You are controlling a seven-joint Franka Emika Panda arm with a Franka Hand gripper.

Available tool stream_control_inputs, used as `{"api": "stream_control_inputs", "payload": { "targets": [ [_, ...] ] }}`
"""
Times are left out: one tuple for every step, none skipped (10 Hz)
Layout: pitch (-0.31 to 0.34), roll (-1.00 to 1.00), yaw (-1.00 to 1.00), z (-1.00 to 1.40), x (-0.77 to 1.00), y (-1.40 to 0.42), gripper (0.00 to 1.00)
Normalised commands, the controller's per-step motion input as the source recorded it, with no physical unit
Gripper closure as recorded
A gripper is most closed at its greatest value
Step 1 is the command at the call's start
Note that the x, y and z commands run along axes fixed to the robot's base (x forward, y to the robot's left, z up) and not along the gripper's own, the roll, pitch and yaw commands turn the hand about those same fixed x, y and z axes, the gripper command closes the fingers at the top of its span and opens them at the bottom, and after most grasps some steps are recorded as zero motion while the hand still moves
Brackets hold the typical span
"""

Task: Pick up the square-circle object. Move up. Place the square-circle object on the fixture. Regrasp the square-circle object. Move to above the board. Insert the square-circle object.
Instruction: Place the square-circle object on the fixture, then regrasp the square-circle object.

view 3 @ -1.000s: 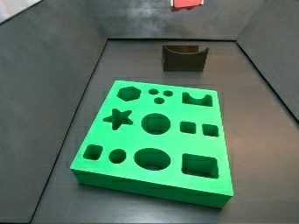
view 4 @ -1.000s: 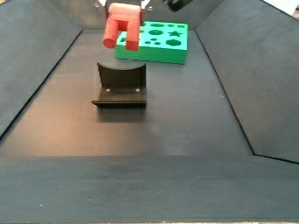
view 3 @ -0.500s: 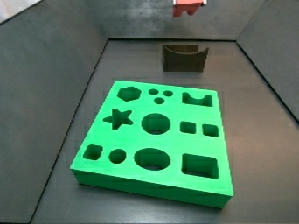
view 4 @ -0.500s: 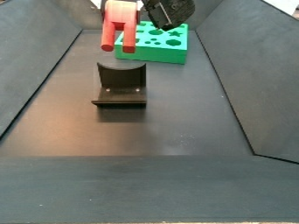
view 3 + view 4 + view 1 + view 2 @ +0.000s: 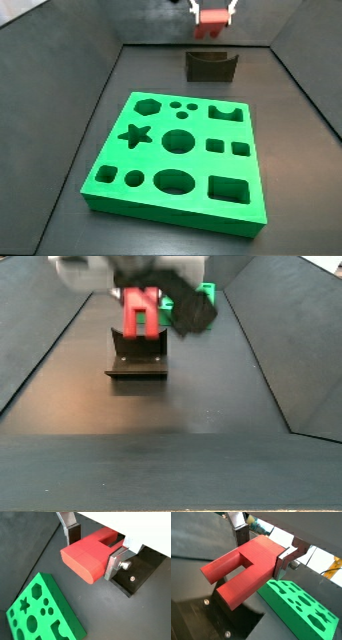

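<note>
My gripper (image 5: 93,548) is shut on the red square-circle object (image 5: 88,556), a notched red block that also shows between the fingers in a wrist view (image 5: 241,571). In a side view the gripper (image 5: 211,18) holds the piece (image 5: 211,20) just above the dark fixture (image 5: 209,65). In a side view the red piece (image 5: 140,312) hangs right over the fixture (image 5: 136,354), with the blurred gripper (image 5: 140,296) above it. The green board (image 5: 178,160) with shaped holes lies on the floor, apart from the fixture; it also shows in both wrist views (image 5: 37,614) (image 5: 301,607).
Dark sloping walls (image 5: 74,80) enclose the floor on both sides. The fixture's base plate (image 5: 137,574) lies just beneath the gripper in a wrist view.
The gripper has come down with the red piece, from high above the fixture to just over its notch. The piece now hangs lower in both side views.
</note>
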Motion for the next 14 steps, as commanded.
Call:
{"api": "stream_control_inputs", "payload": {
  "targets": [
    [0.181, -0.58, -0.22, -1.00, 0.19, 0.14, 1.00],
    [0.124, -0.36, -0.23, -1.00, 0.19, 0.14, 1.00],
    [0.064, -0.23, -0.23, -1.00, 0.20, 0.14, 1.00],
    [0.029, -0.19, -0.21, -0.88, 0.18, 0.13, 1.00],
    [0.006, -0.18, -0.20, -0.74, 0.16, 0.11, 1.00],
    [-0.026, -0.17, -0.16, -0.49, 0.13, 0.08, 1.00],
    [-0.035, -0.16, -0.14, -0.31, 0.11, 0.07, 1.00],
    [-0.044, -0.11, -0.11, -0.24, 0.08, 0.08, 1.00],
    [-0.045, -0.11, -0.10, -0.24, 0.08, 0.08, 1.00],
    [-0.045, -0.11, -0.07, -0.24, 0.08, 0.07, 1.00],
    [0.000, 0.00, 0.00, -0.17, 0.00, -0.50, 1.00],
    [0.000, 0.00, 0.00, 0.00, 0.00, 0.00, 0.00],
    [0.019, 0.01, 0.02, 1.00, 0.00, 0.00, 0.00],
    [0.023, 0.02, 0.02, 1.00, -0.01, 0.00, 0.00]
  ]
}}
